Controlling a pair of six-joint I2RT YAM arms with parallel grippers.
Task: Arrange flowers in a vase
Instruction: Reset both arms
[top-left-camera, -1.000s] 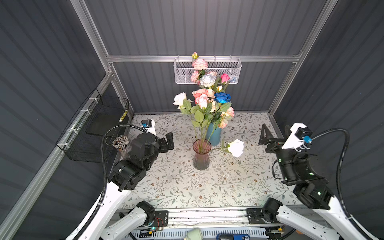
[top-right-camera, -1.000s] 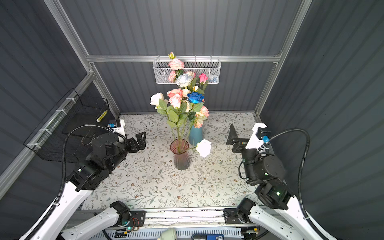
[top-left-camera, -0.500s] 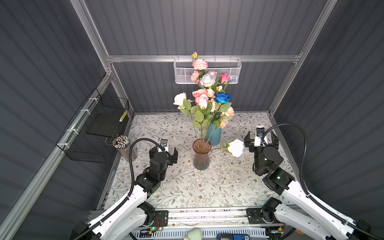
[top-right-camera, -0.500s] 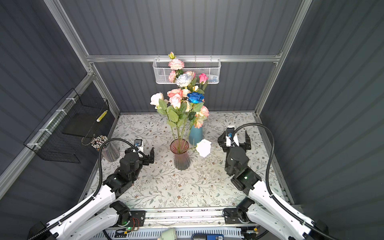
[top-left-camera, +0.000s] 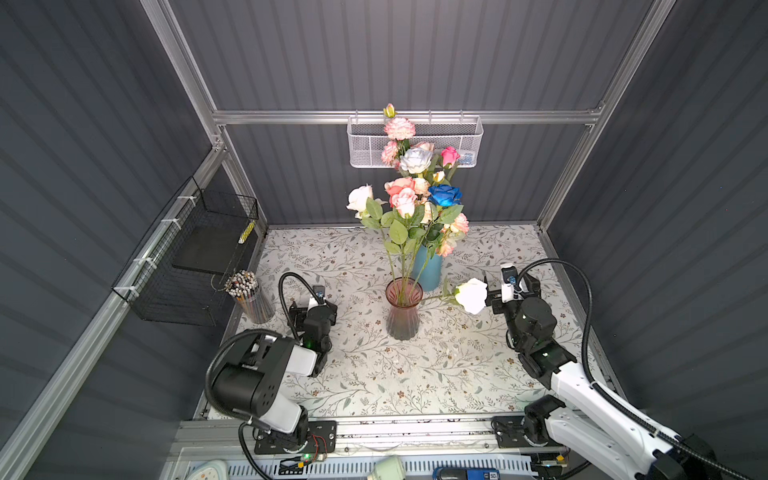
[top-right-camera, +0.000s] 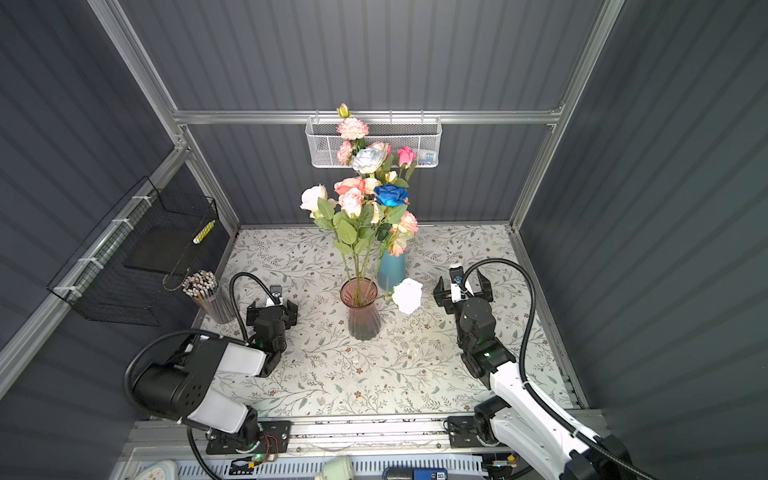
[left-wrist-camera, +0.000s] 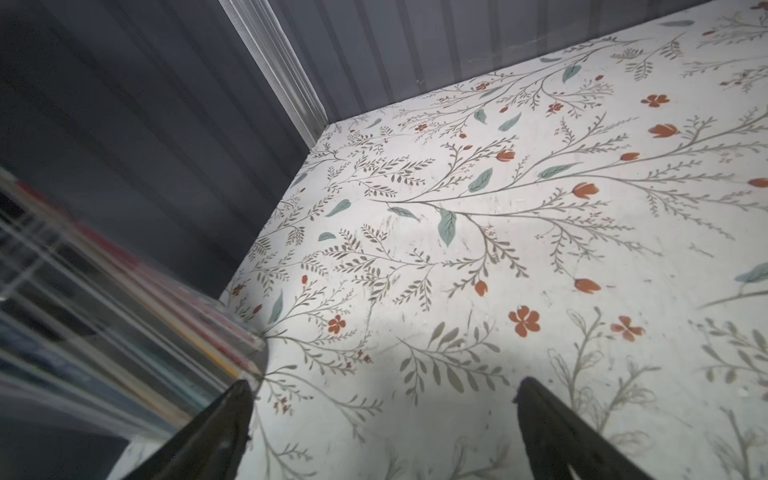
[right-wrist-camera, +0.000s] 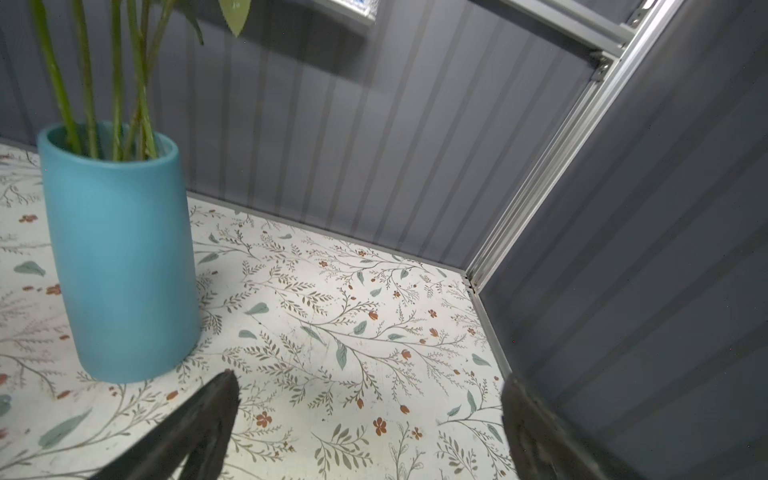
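Note:
A ribbed pink glass vase (top-left-camera: 402, 316) (top-right-camera: 360, 316) stands mid-table with a few flowers' stems in it. One white rose (top-left-camera: 471, 296) (top-right-camera: 407, 296) leans out of it toward the right arm. Behind it a blue vase (top-left-camera: 429, 272) (top-right-camera: 391, 272) (right-wrist-camera: 120, 257) holds more flowers (top-left-camera: 415, 195) (top-right-camera: 365, 195) in pink, peach, white and one blue. My left gripper (top-left-camera: 312, 309) (top-right-camera: 272, 309) (left-wrist-camera: 384, 384) is open and empty, low over the table left of the pink vase. My right gripper (top-left-camera: 513, 291) (top-right-camera: 462, 289) (right-wrist-camera: 370, 380) is open and empty, just right of the white rose.
A clear cup of pencils (top-left-camera: 249, 297) (top-right-camera: 208, 297) (left-wrist-camera: 104, 332) stands close beside the left gripper. A black wire basket (top-left-camera: 195, 257) hangs on the left wall. A white mesh basket (top-left-camera: 469, 141) hangs on the back rail behind the blooms. Walls enclose the floral table (top-left-camera: 415, 374).
Both arms have come down from raised poses to low over the table, the grippers now pointing toward the back wall. The left arm has folded up. The flowers and vases have not moved.

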